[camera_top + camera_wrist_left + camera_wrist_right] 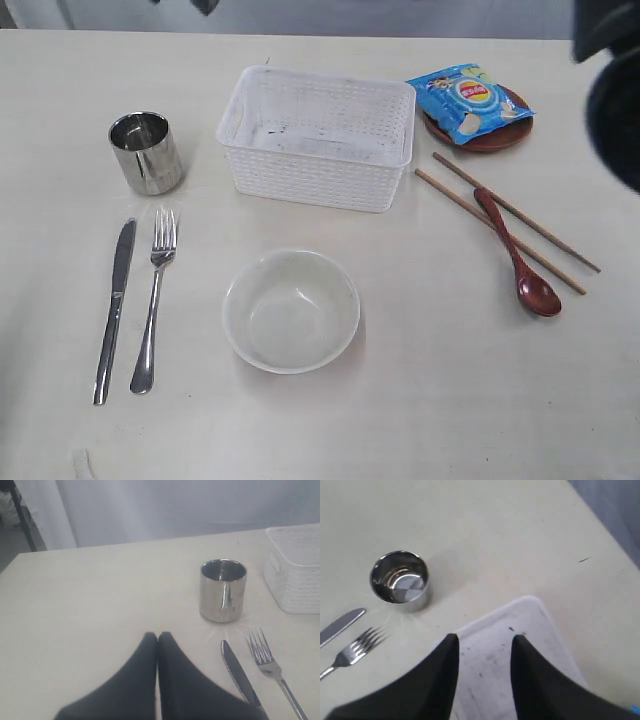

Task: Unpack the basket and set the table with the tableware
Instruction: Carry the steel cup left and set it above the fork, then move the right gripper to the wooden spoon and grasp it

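Left gripper [157, 636]: fingers pressed together tip to tip, nothing between them. It hangs well above bare table [90, 605]. Ahead of it stand the cup [223, 590], upright with its mouth up, then the knife [239, 672] and the fork [272, 667] lying side by side.

Right gripper [485, 640]: fingers spread with a clear gap, holding nothing. It hangs above the basket [532, 607], over one corner, and the basket floor with dark smudges shows between the fingers. In the exterior view the right arm [612, 105] is a dark blur at the upper right, with its fingertips just showing at the top edge, left of centre.

Layout, exterior view:
- Basket [315, 185] sits at the middle of the far half of the table [420, 400], upright with its open side up.
- Cup [146, 152] stands left of the basket, apart from it.
- Knife [114, 305] and fork [155, 300] lie parallel on the near left, knife on the outside, not touching.
- Bowl [290, 310] sits in front of the basket, mouth up, well clear of the fork.
- Plate [488, 144] lies right of the basket, with a blue snack bag [468, 100] covering most of it.
- Chopsticks [455, 200] lie just in front of the plate, a slanted and roughly parallel pair.
- Spoon [515, 260] has its handle end between the two sticks. It crosses the nearer one, and its bowl end lies nearest the front edge.
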You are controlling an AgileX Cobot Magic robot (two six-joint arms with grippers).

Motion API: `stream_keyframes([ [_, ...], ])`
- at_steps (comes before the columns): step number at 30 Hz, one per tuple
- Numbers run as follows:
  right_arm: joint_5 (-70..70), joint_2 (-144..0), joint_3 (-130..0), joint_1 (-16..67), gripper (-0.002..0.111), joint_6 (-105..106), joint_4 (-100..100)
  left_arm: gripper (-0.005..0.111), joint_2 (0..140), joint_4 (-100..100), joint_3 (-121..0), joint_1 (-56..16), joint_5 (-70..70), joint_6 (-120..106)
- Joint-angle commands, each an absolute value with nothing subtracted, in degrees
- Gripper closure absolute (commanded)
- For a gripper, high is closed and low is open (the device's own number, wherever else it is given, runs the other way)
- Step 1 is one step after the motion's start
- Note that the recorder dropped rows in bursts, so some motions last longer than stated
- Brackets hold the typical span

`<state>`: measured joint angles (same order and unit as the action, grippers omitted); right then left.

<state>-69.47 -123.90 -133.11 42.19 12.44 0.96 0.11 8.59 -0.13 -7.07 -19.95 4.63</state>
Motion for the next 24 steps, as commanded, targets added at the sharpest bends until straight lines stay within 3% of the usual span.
stream_keyframes([
  [1,-70.0,-117.3,-127.7,37.9,0.074,19.7,1.0,0.107,0.0,8.5,0.0,-7.4,-19.9,4.8],
  [17,-67.8,-110.2,-97.8,12.8,0.074,19.3,-1.1,0.107,0.0,8.5,0.0,-7.4,-19.9,4.8],
  [24,-64.5,-110.2,-81.1,8.7,0.074,19.3,-8.1,0.107,0.0,8.5,0.0,-7.4,-19.9,4.8],
])
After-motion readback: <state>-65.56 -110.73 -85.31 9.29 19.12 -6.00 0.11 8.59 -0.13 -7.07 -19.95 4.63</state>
